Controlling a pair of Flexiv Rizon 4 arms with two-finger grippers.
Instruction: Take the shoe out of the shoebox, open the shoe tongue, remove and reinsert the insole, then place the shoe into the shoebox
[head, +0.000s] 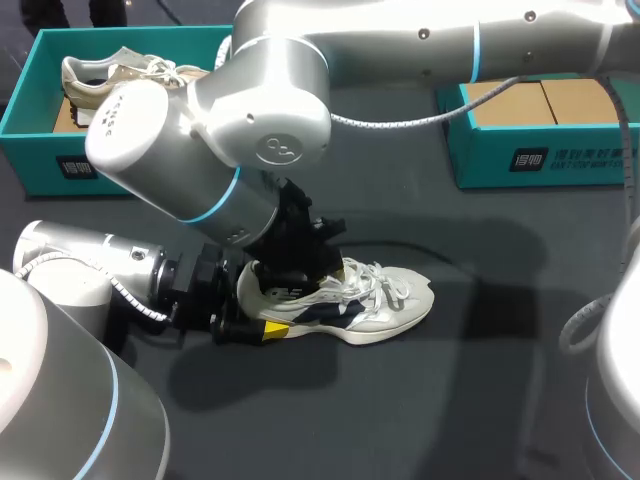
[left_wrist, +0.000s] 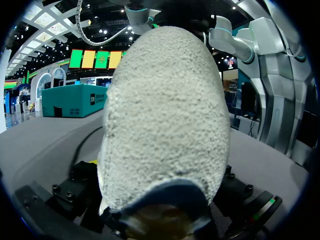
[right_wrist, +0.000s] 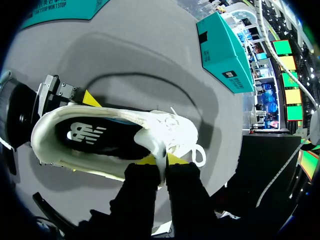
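Observation:
A white and navy sneaker (head: 385, 305) lies on its sole on the dark table, toe pointing right. My left gripper (head: 262, 325) sits at its heel, fingers wide apart on either side, and the fuzzy heel (left_wrist: 165, 125) fills the left wrist view. My right arm reaches across from the right, and its gripper (head: 312, 268) comes down over the shoe's opening. In the right wrist view the right gripper (right_wrist: 162, 161) is shut on the white tongue (right_wrist: 159, 147), yellow tips pinching it from both sides. The dark insole (right_wrist: 95, 137) shows inside the shoe.
A teal shoebox (head: 40, 120) at the back left holds a second, beige shoe (head: 110, 80). Another teal box (head: 540, 150) stands at the back right. A thin black cable (head: 440, 255) lies on the table behind the sneaker.

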